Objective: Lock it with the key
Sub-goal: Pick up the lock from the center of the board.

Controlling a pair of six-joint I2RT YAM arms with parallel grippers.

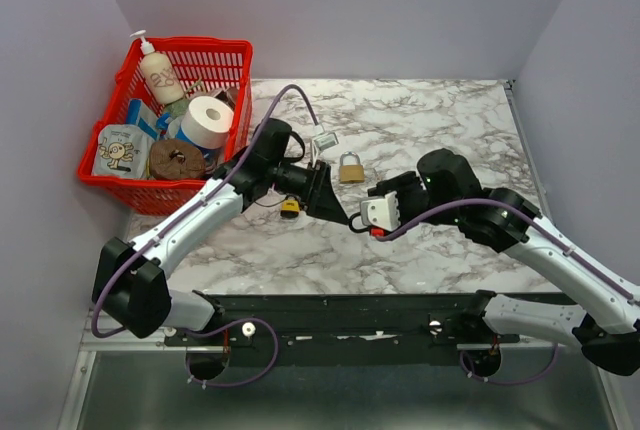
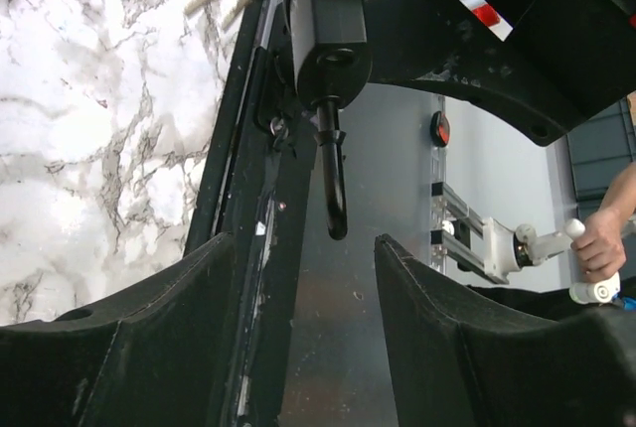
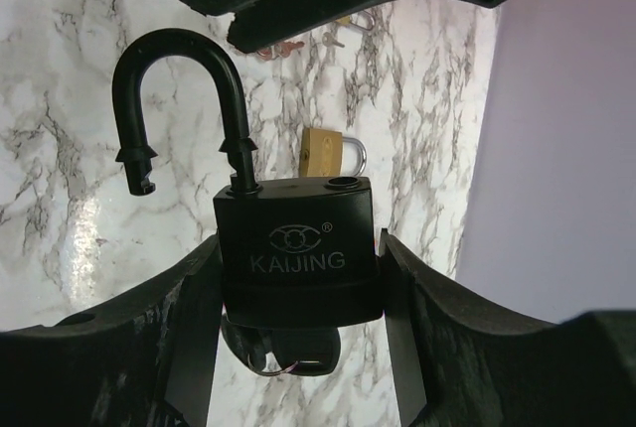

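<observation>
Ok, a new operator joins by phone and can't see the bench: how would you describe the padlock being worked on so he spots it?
On the marble table, find the right arm's hand near the middle. The black padlock it grips is the one: KAIJING stamped on the body, shackle swung open, unlike the small brass padlock lying on the marble beyond it.

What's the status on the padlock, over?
Right fingers clamped on padlock, shackle open, key in its base. Left fingers open, lined up on shackle. Nothing between.
</observation>
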